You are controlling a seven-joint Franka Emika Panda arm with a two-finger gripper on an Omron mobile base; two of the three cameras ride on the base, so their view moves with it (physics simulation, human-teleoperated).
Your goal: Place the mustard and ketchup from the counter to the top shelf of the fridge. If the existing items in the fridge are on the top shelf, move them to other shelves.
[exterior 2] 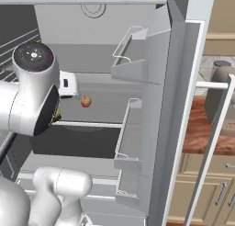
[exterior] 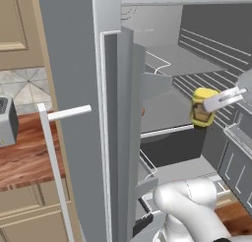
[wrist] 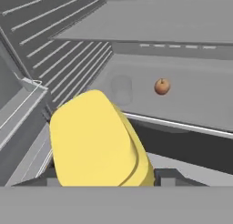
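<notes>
The gripper (exterior: 203,110) is clamped on the yellow mustard bottle (exterior: 203,106) and holds it up in the air inside the open fridge (exterior: 162,83), roughly level with the front edge of a shelf (exterior: 167,131). In the hand view the mustard bottle (wrist: 98,141) sits right up close. A small apple (wrist: 162,86) rests further back on that shelf, well apart from the bottle.

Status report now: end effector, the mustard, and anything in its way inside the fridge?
End effector shut on mustard, held inside the open fridge. Small orange fruit sits on the shelf ahead, off to one side. Ketchup not sighted.
</notes>
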